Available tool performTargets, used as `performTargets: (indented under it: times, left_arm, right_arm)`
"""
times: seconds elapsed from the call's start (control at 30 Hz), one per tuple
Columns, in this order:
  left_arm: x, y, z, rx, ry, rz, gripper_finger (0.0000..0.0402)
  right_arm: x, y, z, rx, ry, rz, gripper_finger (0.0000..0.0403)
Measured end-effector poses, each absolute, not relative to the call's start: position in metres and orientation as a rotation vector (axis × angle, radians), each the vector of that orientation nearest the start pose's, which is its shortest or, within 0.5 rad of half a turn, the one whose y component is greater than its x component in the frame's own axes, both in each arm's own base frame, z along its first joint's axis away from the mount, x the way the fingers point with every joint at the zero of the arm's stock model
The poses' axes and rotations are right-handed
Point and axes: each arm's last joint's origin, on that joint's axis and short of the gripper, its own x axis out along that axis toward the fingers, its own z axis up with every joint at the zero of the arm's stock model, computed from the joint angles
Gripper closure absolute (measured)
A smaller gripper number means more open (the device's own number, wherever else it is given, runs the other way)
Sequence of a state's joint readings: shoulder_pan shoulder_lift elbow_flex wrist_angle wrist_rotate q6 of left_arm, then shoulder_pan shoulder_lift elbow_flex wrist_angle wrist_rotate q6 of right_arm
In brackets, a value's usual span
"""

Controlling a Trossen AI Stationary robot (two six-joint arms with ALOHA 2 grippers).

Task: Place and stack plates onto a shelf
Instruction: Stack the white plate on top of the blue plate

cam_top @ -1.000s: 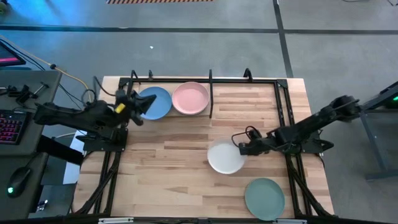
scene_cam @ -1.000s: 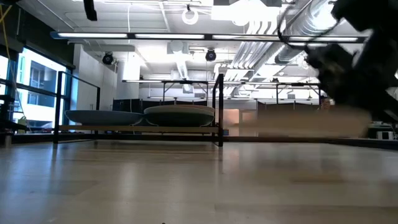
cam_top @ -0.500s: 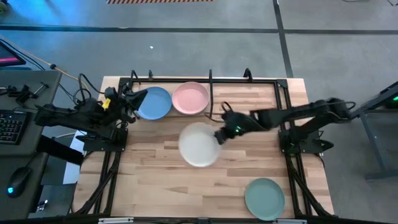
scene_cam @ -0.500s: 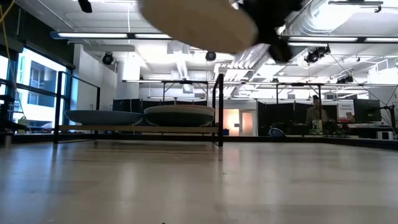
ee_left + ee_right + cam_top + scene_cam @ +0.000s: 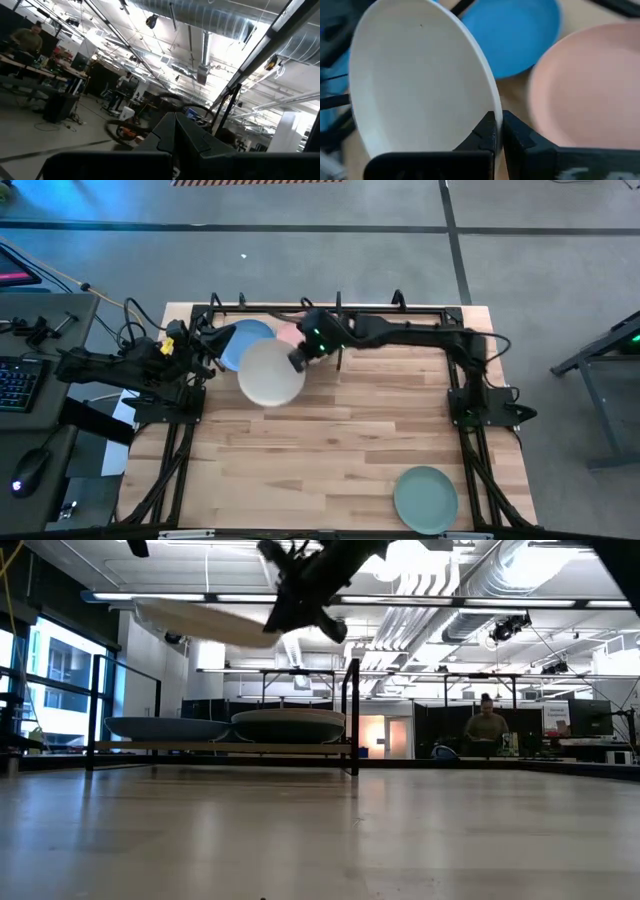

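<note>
High view: we see the shelf (image 5: 400, 311) at twelve o'clock holding the blue plate (image 5: 240, 340) and pink plate (image 5: 287, 332). Our right end effector (image 5: 297, 359) grips the white plate (image 5: 270, 374) above them. The left end effector (image 5: 207, 340) is closed, empty.

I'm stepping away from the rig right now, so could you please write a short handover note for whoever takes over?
Right gripper: shut on the white plate, carried in the air over the shelf, above the blue plate and the pink plate.
Left gripper: shut, empty, at the shelf's left end by the blue plate.
Done: blue and pink plates lie side by side on the shelf.
Left: set the white plate down; the sage green plate waits near the table's front right corner.
</note>
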State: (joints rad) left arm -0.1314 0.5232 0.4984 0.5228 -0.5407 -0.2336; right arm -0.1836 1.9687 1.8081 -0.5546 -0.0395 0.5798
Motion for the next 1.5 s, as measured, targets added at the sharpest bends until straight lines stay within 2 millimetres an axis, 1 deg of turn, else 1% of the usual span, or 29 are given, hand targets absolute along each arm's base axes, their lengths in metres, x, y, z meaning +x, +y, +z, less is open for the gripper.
performTargets:
  times: [0.07, 0.13, 0.3, 0.37, 0.43, 0.53, 0.6, 0.7, 0.9, 1.03, 1.17, 1.37, 1.5]
  left_arm:
    - [0.12, -0.001, 0.334, -0.392, -0.52, 0.345, 0.0401]
    - [0.12, -0.001, 0.334, -0.4, -0.521, 0.343, 0.0402]
    - [0.12, -0.001, 0.333, -0.407, -0.522, 0.341, 0.0402]
    - [0.12, -0.001, 0.333, -0.405, -0.521, 0.342, 0.0401]
    - [0.12, -0.001, 0.333, -0.398, -0.52, 0.344, 0.0401]
    - [0.12, -0.001, 0.333, -0.391, -0.518, 0.345, 0.0401]
    - [0.12, -0.001, 0.333, -0.391, -0.519, 0.346, 0.0401]
    - [0.12, -0.001, 0.333, -0.392, -0.518, 0.345, 0.0401]
    - [0.12, -0.001, 0.334, -0.392, -0.52, 0.345, 0.0401]
    - [0.12, -0.001, 0.334, -0.4, -0.521, 0.345, 0.0402]
    - [0.12, -0.001, 0.334, -0.416, -0.524, 0.344, 0.0401]
    - [0.12, -0.001, 0.334, -0.418, -0.524, 0.351, 0.0401]
    - [0.12, 0.0, 0.334, -0.418, -0.525, 0.355, 0.0402]
  right_arm:
    - [0.446, -0.096, 0.302, 0.614, 0.683, -0.366, 0.0403]
    - [0.449, -0.111, 0.303, 0.6, 0.713, -0.39, 0.0403]
    - [0.442, -0.145, 0.308, 0.622, 0.718, -0.438, 0.0403]
    - [0.44, -0.155, 0.309, 0.659, 0.698, -0.446, 0.0403]
    - [0.437, -0.161, 0.309, 0.687, 0.692, -0.462, 0.0403]
    - [0.443, -0.163, 0.305, 0.716, 0.659, -0.467, 0.0403]
    - [0.451, -0.163, 0.298, 0.743, 0.631, -0.467, 0.0403]
    - [0.466, -0.163, 0.284, 0.796, 0.576, -0.464, 0.0403]
    - [0.488, -0.169, 0.247, 0.896, 0.526, -0.5, 0.0403]
    - [0.501, -0.171, 0.232, 0.946, 0.442, -0.505, 0.0403]
    - [0.511, -0.167, 0.222, 0.989, 0.397, -0.488, 0.0403]
    - [0.519, -0.158, 0.205, 1.014, 0.404, -0.478, 0.0403]
    - [0.521, -0.155, 0.205, 1.0, 0.388, -0.494, 0.0403]
